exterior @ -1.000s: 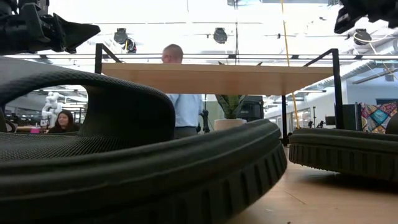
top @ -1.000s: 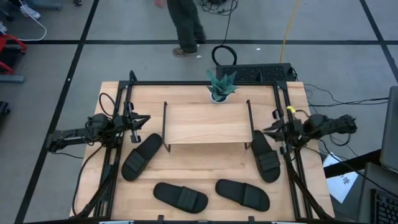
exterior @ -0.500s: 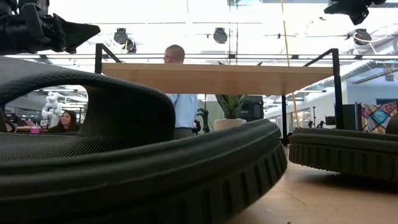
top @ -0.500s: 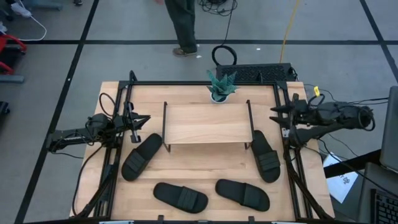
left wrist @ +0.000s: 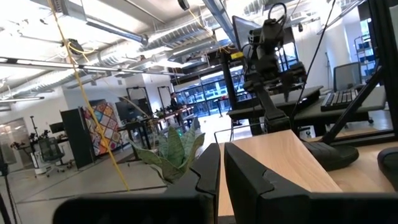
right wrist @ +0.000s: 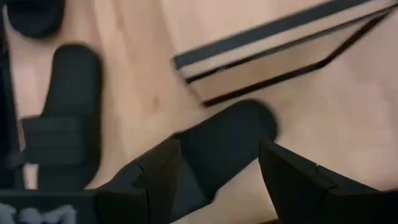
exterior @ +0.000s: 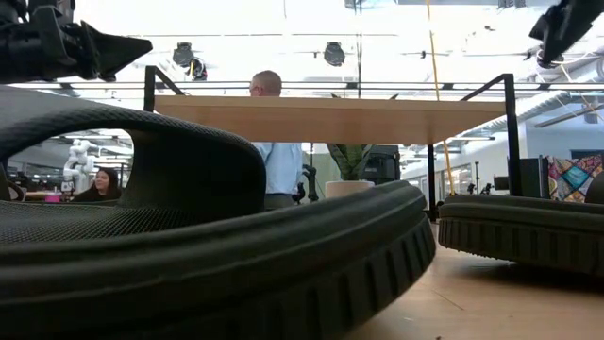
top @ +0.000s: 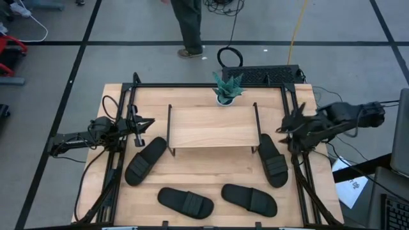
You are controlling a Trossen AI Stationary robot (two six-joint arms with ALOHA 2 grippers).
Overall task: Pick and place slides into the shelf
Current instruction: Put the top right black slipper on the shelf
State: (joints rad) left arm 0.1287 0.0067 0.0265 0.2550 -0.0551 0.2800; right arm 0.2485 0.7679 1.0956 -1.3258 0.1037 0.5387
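Four black slides lie soles down on the wooden table: one left of the shelf (top: 146, 160), two near the front edge (top: 185, 202) (top: 249, 199), and one right of the shelf (top: 273, 161). The shelf (top: 213, 126), a light board on a thin dark wire frame, stands at the table's middle. My right gripper (top: 284, 130) is open above the far end of the right slide (right wrist: 227, 137), tipped down toward it and clear of it. My left gripper (top: 146, 122) is shut and empty, up in the air left of the shelf.
A small potted plant (top: 227, 88) stands behind the shelf. Dark frame rails (top: 115, 160) run along both table sides. A person (top: 190, 25) stands on the floor beyond the far edge. Bare tabletop lies in front of the shelf (top: 211, 167).
My right gripper has drawn back toward the table's right edge, then tipped its fingers down toward the slide right of the shelf. The slides and the shelf have stayed in place.
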